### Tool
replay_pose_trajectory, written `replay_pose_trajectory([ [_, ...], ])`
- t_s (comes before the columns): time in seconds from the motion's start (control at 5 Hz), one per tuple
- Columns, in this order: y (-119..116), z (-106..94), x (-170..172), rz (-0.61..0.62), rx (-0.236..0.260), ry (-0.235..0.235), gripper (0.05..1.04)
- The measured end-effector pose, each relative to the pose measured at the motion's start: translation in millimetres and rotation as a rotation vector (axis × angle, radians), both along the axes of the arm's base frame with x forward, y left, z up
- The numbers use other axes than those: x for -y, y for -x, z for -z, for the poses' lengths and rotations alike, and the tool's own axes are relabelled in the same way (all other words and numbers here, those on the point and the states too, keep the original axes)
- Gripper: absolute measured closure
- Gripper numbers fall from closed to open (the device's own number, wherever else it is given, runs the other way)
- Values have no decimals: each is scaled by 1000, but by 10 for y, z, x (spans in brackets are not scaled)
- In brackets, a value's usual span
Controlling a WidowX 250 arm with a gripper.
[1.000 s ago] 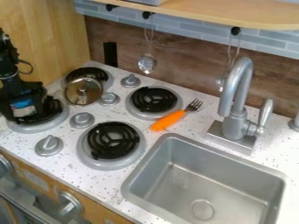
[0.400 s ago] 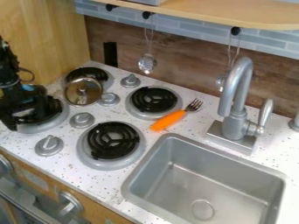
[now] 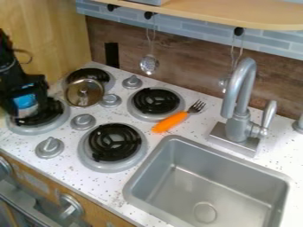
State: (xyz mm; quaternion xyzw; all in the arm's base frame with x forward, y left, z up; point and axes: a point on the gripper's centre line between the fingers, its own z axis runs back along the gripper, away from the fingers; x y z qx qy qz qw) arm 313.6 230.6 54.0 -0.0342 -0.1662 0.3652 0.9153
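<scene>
the white speckled table (image 3: 56, 175) takes up most of the view, with its front end cut off at the bottom. the metal sink (image 3: 207, 162) is cut off down there too. the black arm (image 3: 8, 66) is at the left edge, its upper part out of view. its gripper (image 3: 25, 116) is over the leftmost burner (image 3: 36, 129) and hides a good chunk of the coil. can't tell whether the jaws are wide, narrow or gripping something, it's just one dark blob. there's a blue-and-silver thing (image 3: 25, 102) right at the gripper, half covered by black parts, so no clue on its full shape or if it's held.

the faucet (image 3: 238, 104) partly blocks a hanging utensil (image 3: 223, 84). a round metal lid-looking thing (image 3: 84, 93) overlaps the back burner (image 3: 95, 73). the orange-handled fork (image 3: 172, 121) is fully visible between the sink and the right burner (image 3: 156, 101). smallest is a silver piece (image 3: 299, 125) cut off at the right edge.
</scene>
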Motion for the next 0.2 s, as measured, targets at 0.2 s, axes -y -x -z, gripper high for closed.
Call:
replay_pose_trajectory([
  [0.2,-4,-19,1,6,5,-4,78],
])
